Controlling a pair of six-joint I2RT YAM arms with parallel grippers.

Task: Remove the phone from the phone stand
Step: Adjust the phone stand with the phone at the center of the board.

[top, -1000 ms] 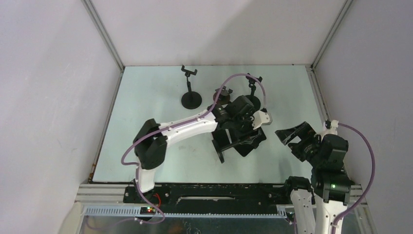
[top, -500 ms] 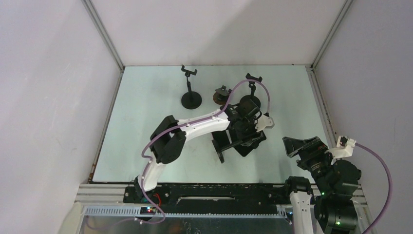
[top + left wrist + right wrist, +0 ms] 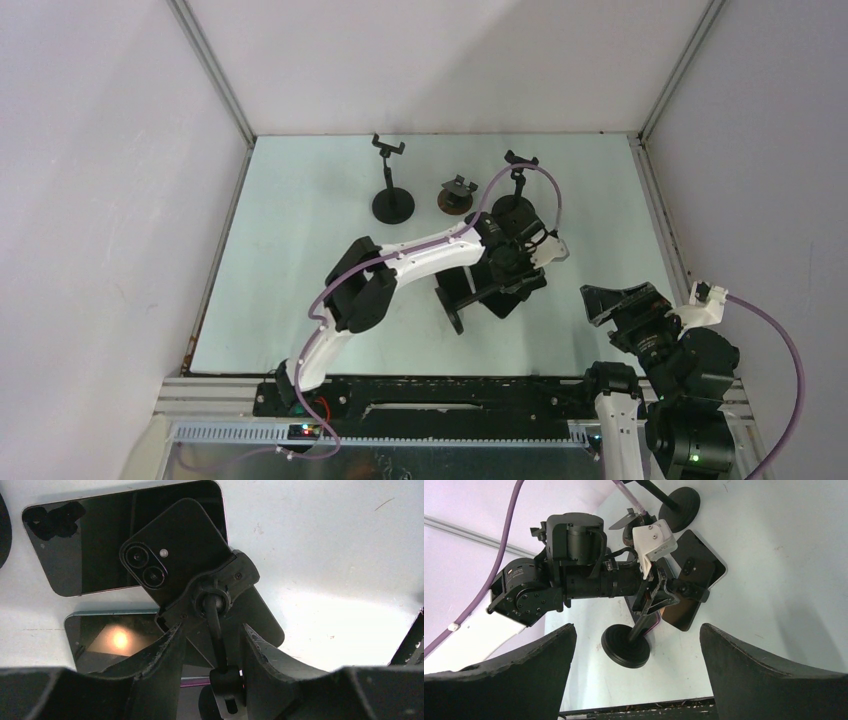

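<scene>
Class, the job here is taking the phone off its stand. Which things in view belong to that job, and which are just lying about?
Belongs to the job:
- clamped phone
- its stand
- left gripper, either side of the stand's rod

Lying about:
- three loose phones, flat on the table
- two empty stands at the back
- small brown object

From above and behind, one camera takes in the whole table [image 3: 300, 250]. The left wrist camera looks close up at the phone stand [image 3: 216, 591]; the right wrist camera sees it from farther back.
</scene>
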